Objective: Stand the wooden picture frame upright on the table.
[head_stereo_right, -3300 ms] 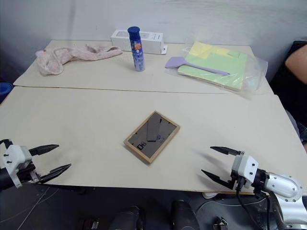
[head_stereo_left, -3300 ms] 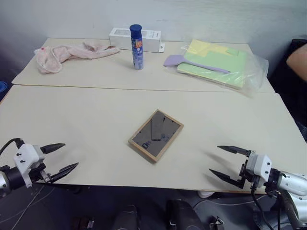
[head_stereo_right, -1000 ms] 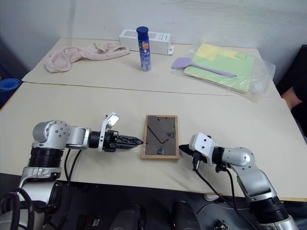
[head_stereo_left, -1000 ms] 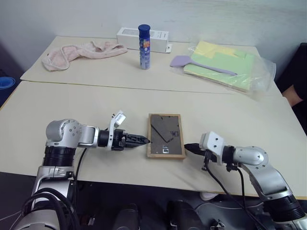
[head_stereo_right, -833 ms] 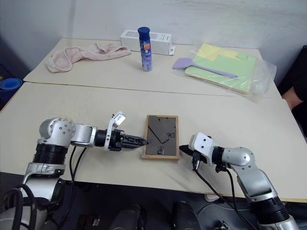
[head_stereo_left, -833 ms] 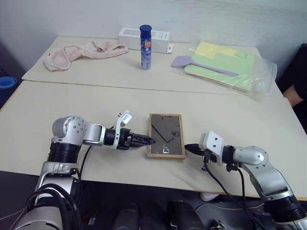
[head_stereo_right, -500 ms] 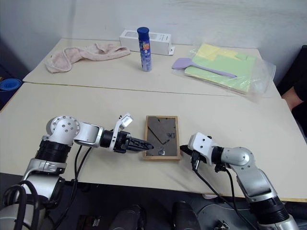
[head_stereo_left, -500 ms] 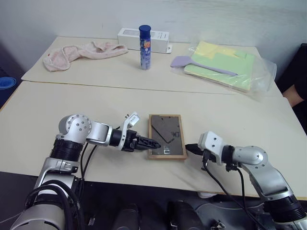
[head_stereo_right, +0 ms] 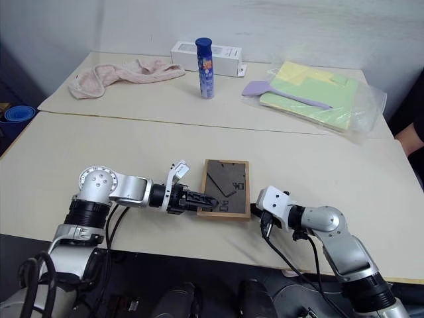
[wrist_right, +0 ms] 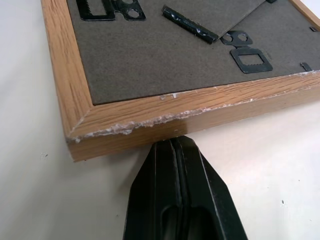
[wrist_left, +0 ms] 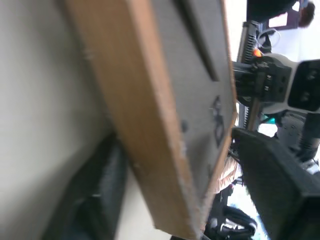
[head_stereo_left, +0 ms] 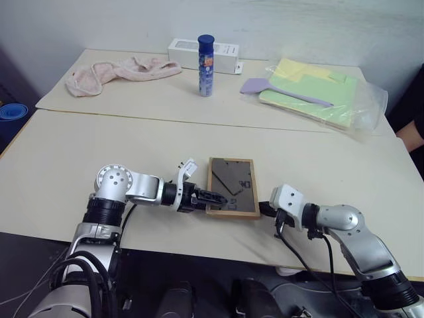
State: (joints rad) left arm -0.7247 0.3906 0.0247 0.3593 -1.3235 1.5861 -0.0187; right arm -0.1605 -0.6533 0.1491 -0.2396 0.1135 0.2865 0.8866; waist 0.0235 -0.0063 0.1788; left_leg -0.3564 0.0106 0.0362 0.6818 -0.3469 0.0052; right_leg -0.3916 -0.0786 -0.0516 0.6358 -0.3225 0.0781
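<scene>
The wooden picture frame (head_stereo_left: 233, 192) lies back up on the table (head_stereo_left: 99, 152) near the front edge, its dark grey back and folded stand showing. My left gripper (head_stereo_left: 213, 197) comes in from the left at the frame's left border. In the left wrist view one finger (wrist_left: 90, 200) is under the wooden border (wrist_left: 145, 115) and the other finger (wrist_left: 280, 185) rests on the grey back, so it is shut on the frame's edge. My right gripper (wrist_right: 176, 142) is shut, its tip against the frame's right border near the front corner.
At the back stand a blue can (head_stereo_left: 206, 56) and a white box (head_stereo_left: 185, 48). A pink cloth (head_stereo_left: 112, 69) lies back left. A plastic bag of green and yellow sheets (head_stereo_left: 331, 99) with a purple spatula (head_stereo_left: 278, 89) lies back right. A person's arm (head_stereo_left: 414, 136) shows at the right edge.
My left gripper has moved right onto the frame's left border and its fingers have come together around it. The right gripper has stayed at the frame's right side.
</scene>
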